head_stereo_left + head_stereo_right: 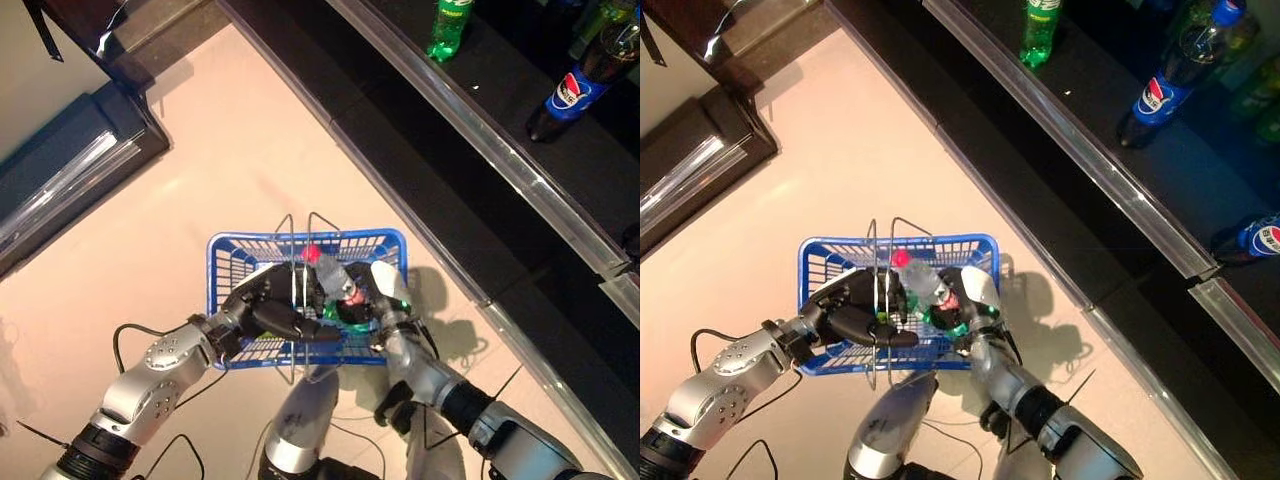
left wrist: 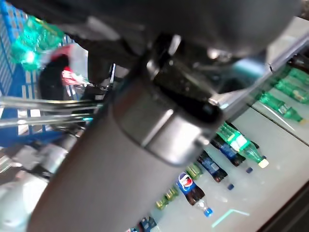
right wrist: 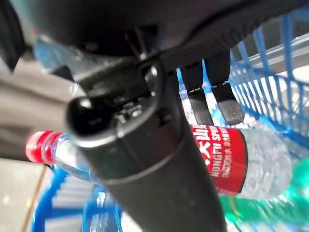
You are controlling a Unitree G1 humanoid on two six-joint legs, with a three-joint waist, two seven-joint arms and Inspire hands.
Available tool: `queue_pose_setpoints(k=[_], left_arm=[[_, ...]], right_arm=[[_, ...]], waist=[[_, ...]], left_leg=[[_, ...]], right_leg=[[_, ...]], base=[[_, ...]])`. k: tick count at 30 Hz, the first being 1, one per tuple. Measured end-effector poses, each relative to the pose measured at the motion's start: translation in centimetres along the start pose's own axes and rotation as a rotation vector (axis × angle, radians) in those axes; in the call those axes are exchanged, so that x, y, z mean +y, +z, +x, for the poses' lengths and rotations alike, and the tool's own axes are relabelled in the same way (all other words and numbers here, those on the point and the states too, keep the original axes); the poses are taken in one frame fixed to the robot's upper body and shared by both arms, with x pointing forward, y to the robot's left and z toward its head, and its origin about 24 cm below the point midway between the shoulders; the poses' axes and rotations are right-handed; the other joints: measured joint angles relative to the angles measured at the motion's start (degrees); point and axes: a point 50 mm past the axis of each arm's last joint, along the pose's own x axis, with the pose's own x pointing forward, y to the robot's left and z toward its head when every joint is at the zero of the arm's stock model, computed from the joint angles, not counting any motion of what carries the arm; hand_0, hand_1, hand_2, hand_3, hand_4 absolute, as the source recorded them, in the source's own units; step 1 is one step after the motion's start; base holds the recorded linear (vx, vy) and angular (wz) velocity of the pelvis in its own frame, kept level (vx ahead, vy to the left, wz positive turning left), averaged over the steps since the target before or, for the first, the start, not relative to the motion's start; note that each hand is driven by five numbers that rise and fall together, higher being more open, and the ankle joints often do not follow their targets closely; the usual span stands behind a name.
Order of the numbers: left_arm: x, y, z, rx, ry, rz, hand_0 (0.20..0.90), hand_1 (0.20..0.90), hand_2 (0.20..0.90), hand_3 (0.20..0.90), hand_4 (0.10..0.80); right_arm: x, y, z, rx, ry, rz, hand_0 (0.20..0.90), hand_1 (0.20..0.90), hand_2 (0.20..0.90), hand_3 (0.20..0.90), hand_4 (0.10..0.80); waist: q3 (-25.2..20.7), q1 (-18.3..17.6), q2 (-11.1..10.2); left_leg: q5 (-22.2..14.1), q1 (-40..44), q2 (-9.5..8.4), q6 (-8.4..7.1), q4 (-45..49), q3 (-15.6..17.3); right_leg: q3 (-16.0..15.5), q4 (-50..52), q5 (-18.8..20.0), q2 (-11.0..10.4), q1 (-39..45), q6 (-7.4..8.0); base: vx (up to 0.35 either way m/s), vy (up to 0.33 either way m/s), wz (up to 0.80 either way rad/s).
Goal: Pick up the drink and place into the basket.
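Clamped in my right hand [image 3: 145, 159], the water bottle [image 3: 241, 159] hung over the blue basket [image 1: 225, 262]; I held its labelled middle. It looked light, thin-walled, crushable and slick. My left hand [image 1: 275, 310] gripped the basket's wire handles [image 1: 297, 290].

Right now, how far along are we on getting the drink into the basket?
Pickup looks done: the right hand is curled round the red-capped water bottle, which hangs over the blue basket. The left hand holds the basket's wire handles. A green bottle already lies inside. Left to do: lower and release.
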Motion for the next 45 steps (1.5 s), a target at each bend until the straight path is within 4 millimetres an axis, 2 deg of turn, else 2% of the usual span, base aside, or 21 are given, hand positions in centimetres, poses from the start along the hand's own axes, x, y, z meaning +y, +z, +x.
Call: queue_pose_setpoints(k=[8, 15, 19, 25, 27, 30, 32, 35, 40, 41, 42, 43, 44, 45], left_arm=[[-0.1, 0.5, 0.2, -0.021, -0.011, 0.014, 0.3, 0.3, 0.3, 0.2, 0.1], [-0.2, 0.5, 0.3, -0.023, -0.026, 0.016, 0.3, 0.3, 0.3, 0.2, 0.1], [-0.9, -0.3, 0.6, 0.01, -0.056, 0.003, 0.3, 0.3, 0.3, 0.2, 0.1], [-1.6, -1.2, 0.9, 0.043, -0.076, 0.016, 0.3, 0.3, 0.3, 0.2, 0.1], [-2.2, -1.4, 1.7, 0.045, -0.09, 0.019, 0.3, 0.3, 0.3, 0.2, 0.1], [-4.1, -1.2, 5.3, 0.057, -0.171, 0.104, 0.3, 0.3, 0.3, 0.2, 0.1], [-4.5, -0.6, 6.9, 0.054, -0.167, 0.156, 0.3, 0.3, 0.3, 0.2, 0.1], [-4.6, -0.4, 7.7, 0.066, -0.152, 0.192, 0.3, 0.3, 0.3, 0.2, 0.1], [-5.3, -1.2, 8.8, 0.082, -0.095, 0.193, 0.3, 0.3, 0.3, 0.2, 0.1], [-5.4, -1.3, 8.9, 0.082, -0.09, 0.191, 0.3, 0.3, 0.3, 0.2, 0.1], [-5.5, -1.4, 9.0, 0.082, -0.079, 0.194, 0.3, 0.3, 0.3, 0.2, 0.1], [-5.5, -1.4, 9.1, 0.08, -0.073, 0.192, 0.3, 0.3, 0.3, 0.2, 0.1], [-5.6, -1.4, 9.1, 0.078, -0.065, 0.194, 0.3, 0.3, 0.3, 0.2, 0.1], [-5.6, -1.4, 9.2, 0.075, -0.061, 0.198, 0.3, 0.3, 0.3, 0.2, 0.1]], right_arm=[[-0.8, -1.5, -0.6, -0.019, -0.053, -0.052, 0.3, 0.3, 0.3, 0.2, 0.1], [-0.4, -1.3, -0.5, 0.006, -0.013, -0.012, 0.3, 0.3, 0.3, 0.2, 0.1], [0.7, -0.8, 0.2, 0.118, 0.018, 0.045, 0.3, 0.3, 0.3, 0.2, 0.1], [1.8, 0.2, 1.7, 0.284, 0.048, 0.039, 0.3, 0.3, 0.3, 0.2, 0.1], [1.7, 0.2, 2.2, 0.328, 0.051, 0.014, 0.3, 0.3, 0.3, 0.2, 0.1], [1.0, 0.1, 3.5, 0.451, 0.058, -0.016, 0.3, 0.3, 0.3, 0.2, 0.1], [0.6, -0.3, 3.8, 0.498, 0.061, -0.019, 0.3, 0.3, 0.3, 0.2, 0.1], [0.0, -1.1, 3.9, 0.542, 0.065, -0.015, 0.3, 0.3, 0.3, 0.2, 0.1], [-1.2, -3.6, 3.6, 0.652, 0.113, -0.084, 0.3, 0.3, 0.3, 0.2, 0.1], [-1.3, -3.9, 3.6, 0.662, 0.119, -0.089, 0.359, 0.359, 0.359, 0.269, 0.169], [-1.4, -4.2, 3.5, 0.676, 0.132, -0.098, 0.519, 0.519, 0.519, 0.455, 0.355], [-1.5, -4.3, 3.5, 0.684, 0.14, -0.106, 0.519, 0.519, 0.519, 0.455, 0.355], [-1.6, -4.5, 3.5, 0.694, 0.16, -0.118, 0.9, 0.9, 0.9, 0.9, 0.8], [-1.6, -4.6, 3.5, 0.692, 0.166, -0.128, 0.9, 0.9, 0.9, 0.9, 0.8]], waist=[[0.03, -0.74, 0.05], [0.03, -1.2, 0.06], [0.04, -0.71, 0.08], [0.04, 0.3, 0.08], [0.06, 0.8, 0.13], [0.07, 1.52, 0.13], [0.06, 0.93, 0.1], [0.06, 0.35, 0.1], [0.04, -2.32, 0.04], [0.03, -2.52, 0.03], [0.02, -3.23, 0.01], [0.02, -3.74, 0.0], [0.01, -4.44, -0.01], [0.01, -4.79, -0.01]], left_leg=[[0.09, -0.19, -0.27, 0.13, -0.17, -0.01], [0.08, -0.19, -0.2, 0.14, -0.19, -0.01], [0.09, -0.19, -0.26, 0.13, -0.14, -0.39], [0.14, -0.13, -0.7, 0.18, 0.08, -0.86], [0.18, 0.02, -0.84, 0.24, 0.09, -0.87], [0.13, 0.07, -1.23, 0.33, 0.85, -1.52], [0.18, 0.08, -1.27, 0.53, 1.12, -1.13], [0.16, 0.09, -1.39, 0.86, 1.53, -0.15], [0.2, 0.07, -1.6, 1.43, 2.03, 0.95], [0.22, 0.1, -1.59, 1.46, 2.03, 1.09], [0.25, 0.09, -1.58, 1.55, 2.05, 1.34], [0.26, 0.09, -1.56, 1.56, 2.06, 1.41], [0.28, 0.09, -1.46, 1.58, 2.06, 1.78], [0.28, 0.09, -1.39, 1.58, 2.06, 2.01]], right_leg=[[-0.05, -0.23, 0.08, -0.25, -0.2, 0.2], [-0.06, -0.24, 0.06, -0.19, -0.24, 0.18], [-0.3, -0.18, 0.02, -0.19, -0.12, 0.14], [-0.97, -0.13, -0.11, -0.68, 0.42, 0.31], [-0.98, -0.06, -0.14, -0.83, 0.58, 0.39], [-0.99, -0.15, -0.11, -0.85, 1.25, 0.58], [-0.71, -0.3, 0.28, -0.91, 1.25, 0.64], [0.46, -0.24, 0.75, -0.92, 0.9, 0.9], [1.68, -0.55, 1.77, -1.06, 0.77, 1.36], [1.89, -0.57, 1.84, -1.03, 0.68, 1.37], [2.21, -0.52, 2.0, -1.0, 0.5, 1.4], [2.28, -0.54, 2.06, -1.0, 0.47, 1.4], [2.5, -0.42, 2.17, -0.98, 0.27, 1.33], [2.75, -0.42, 2.23, -0.95, 0.09, 1.3]], base=[[-0.001, 0.004, 0.0], [0.0, 0.0, 0.0], [0.002, -0.003, 0.01], [0.034, -0.005, 0.07], [0.068, -0.017, 0.06], [0.064, 0.022, 0.1], [0.029, 0.063, -0.08], [0.019, 0.059, -0.17], [0.017, 0.077, -0.09], [0.012, 0.068, -0.13], [0.005, 0.042, -0.1], [0.007, 0.077, -0.13], [0.004, 0.06, -0.11], [0.005, 0.088, -0.17]])
